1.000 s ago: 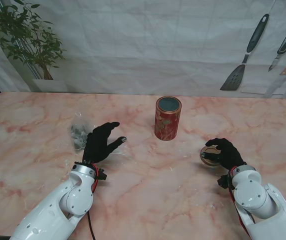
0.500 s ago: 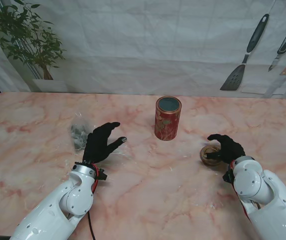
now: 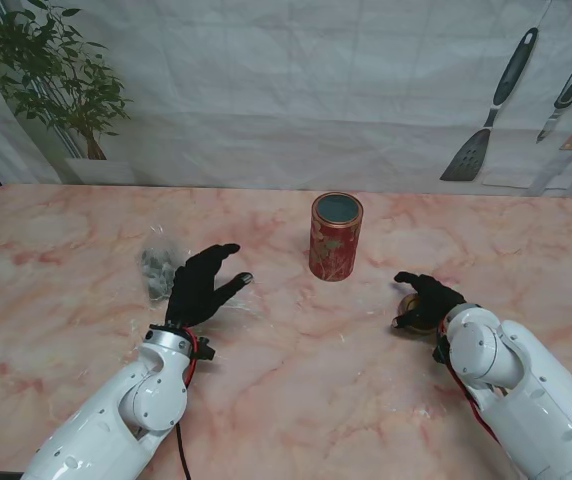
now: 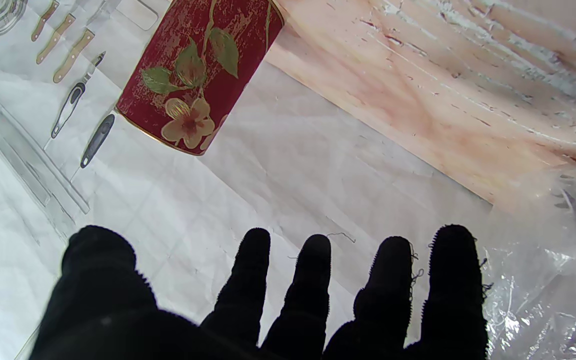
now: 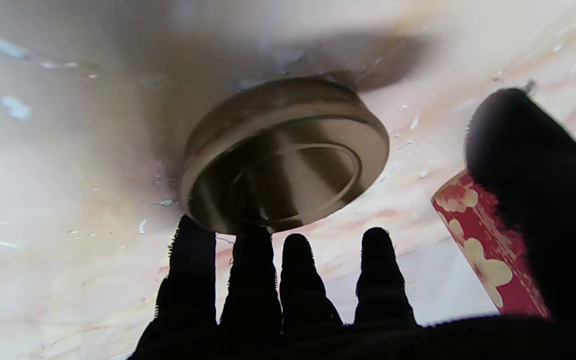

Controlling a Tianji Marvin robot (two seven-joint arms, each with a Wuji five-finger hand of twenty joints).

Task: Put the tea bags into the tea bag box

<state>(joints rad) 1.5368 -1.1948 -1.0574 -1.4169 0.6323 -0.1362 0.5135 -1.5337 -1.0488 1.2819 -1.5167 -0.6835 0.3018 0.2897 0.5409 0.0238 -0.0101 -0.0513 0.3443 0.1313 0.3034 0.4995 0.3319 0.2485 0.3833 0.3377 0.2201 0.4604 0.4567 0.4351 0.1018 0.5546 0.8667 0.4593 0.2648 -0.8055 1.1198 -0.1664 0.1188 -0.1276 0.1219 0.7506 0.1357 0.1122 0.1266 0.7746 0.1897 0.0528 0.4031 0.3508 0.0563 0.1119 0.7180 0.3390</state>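
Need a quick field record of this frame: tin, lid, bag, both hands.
tin: red floral cylindrical tea tin, upright, open, mid-table
lid: round metal lid on the marble table, right of tin
bag: clear plastic tea-bag pouch, left of tin
left hand: open, beside pouch, holding nothing
right hand: over lid, fingers spread, no grip seen

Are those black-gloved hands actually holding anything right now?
No. The left hand hovers open beside the plastic bag; the right hand is spread open over the lid, not gripping it.
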